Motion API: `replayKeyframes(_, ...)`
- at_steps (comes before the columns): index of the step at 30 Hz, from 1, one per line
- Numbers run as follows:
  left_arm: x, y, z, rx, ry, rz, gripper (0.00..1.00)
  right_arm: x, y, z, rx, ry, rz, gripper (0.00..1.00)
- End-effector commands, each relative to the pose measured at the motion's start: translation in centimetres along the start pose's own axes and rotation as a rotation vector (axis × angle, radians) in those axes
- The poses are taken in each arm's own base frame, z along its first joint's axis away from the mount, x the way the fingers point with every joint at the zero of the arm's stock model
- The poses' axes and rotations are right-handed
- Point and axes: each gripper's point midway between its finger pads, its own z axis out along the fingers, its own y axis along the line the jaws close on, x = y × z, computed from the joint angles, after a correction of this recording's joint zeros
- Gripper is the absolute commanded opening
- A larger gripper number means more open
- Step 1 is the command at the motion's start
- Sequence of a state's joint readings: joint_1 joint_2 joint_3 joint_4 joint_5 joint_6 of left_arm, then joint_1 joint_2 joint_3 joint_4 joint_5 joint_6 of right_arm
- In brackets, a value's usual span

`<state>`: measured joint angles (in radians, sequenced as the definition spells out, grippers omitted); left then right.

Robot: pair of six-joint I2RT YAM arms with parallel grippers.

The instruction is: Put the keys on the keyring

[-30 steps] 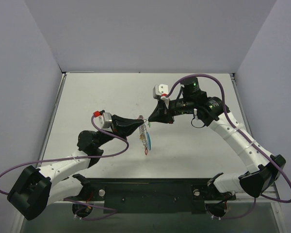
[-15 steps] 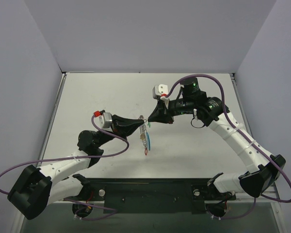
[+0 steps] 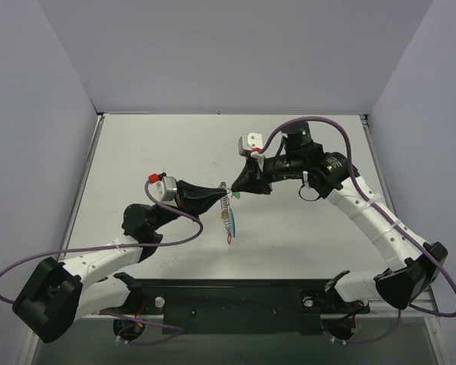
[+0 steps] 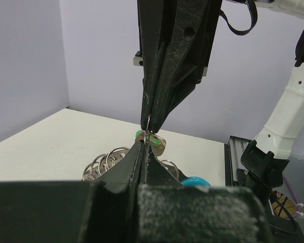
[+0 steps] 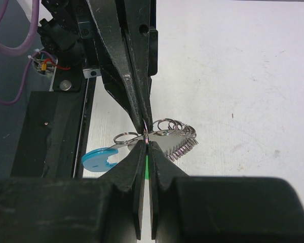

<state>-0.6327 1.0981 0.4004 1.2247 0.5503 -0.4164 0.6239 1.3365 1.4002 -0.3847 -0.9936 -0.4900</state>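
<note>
My left gripper [image 3: 219, 190] and right gripper [image 3: 231, 193] meet tip to tip above the middle of the table. The left gripper [image 4: 144, 140] is shut on a thin ring of the keyring [image 3: 226, 211], a bunch of silvery coiled rings [image 4: 105, 161] with a light-blue tag [image 4: 195, 181] hanging below it. The right gripper [image 5: 146, 144] is shut on the green key [image 4: 153, 139], of which a green strip [image 5: 147, 163] shows between its fingers. The key's small ring touches the keyring right at the tips. The coils [image 5: 175, 126] and blue tag [image 5: 98, 157] also show in the right wrist view.
The white table [image 3: 159, 144] has grey walls on three sides. A black rail [image 3: 235, 296] with the arm bases runs along the near edge. A small red ring [image 3: 229, 238] dangles at the keyring's low end.
Both grippers stay tip to tip at the same spot. The right wrist has not shifted and the hanging keyring has hardly moved.
</note>
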Motion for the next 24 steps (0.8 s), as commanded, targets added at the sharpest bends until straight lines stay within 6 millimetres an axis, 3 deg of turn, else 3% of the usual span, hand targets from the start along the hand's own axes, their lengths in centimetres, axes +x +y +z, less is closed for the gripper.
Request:
replayKeyframes(1,-3.2,-0.77,1.09,0.047,-0.083,0.057,0.0,-0.72,0.85,0.4,-0.047,-0.031,-0.017,0.0)
replayKeyframes(24,-3.05,-0.29,1.24,0.02,-0.058,0.051,0.0,-0.07,1.5,0.33,-0.061,0.028,-0.058,0.0)
